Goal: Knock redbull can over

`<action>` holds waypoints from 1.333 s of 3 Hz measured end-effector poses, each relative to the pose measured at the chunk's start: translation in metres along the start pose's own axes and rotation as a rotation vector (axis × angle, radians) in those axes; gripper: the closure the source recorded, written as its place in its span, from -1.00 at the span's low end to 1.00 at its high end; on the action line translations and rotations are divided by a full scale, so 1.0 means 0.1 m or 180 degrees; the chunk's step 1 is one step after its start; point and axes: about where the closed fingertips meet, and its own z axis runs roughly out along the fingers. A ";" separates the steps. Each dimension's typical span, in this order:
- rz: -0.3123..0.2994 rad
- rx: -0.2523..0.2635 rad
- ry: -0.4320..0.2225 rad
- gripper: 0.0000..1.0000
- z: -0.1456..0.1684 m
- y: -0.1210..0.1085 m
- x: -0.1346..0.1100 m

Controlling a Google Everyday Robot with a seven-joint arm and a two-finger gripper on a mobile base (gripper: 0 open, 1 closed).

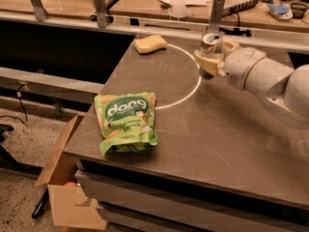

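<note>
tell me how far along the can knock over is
Approach looks done: the gripper is right up against the redbull can at the far side of the table. In hand: the contact with the can. Left: the knock itself; the can is held up off the table with its silver top up, not lying on its side.

The gripper [215, 56], near the far edge of the table [217, 129], hides the can's middle; the arm [289, 88] runs off the right edge.
</note>
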 end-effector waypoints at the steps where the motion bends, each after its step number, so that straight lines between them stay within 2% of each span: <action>1: -0.0520 -0.0072 -0.0247 1.00 -0.02 -0.01 -0.38; 2: -0.0837 -0.0121 -0.0390 1.00 -0.03 0.01 -0.60; 3: -0.0817 -0.0137 -0.0376 1.00 -0.02 0.02 -0.59; 4: -0.1064 -0.0354 -0.0240 1.00 -0.01 0.07 -0.59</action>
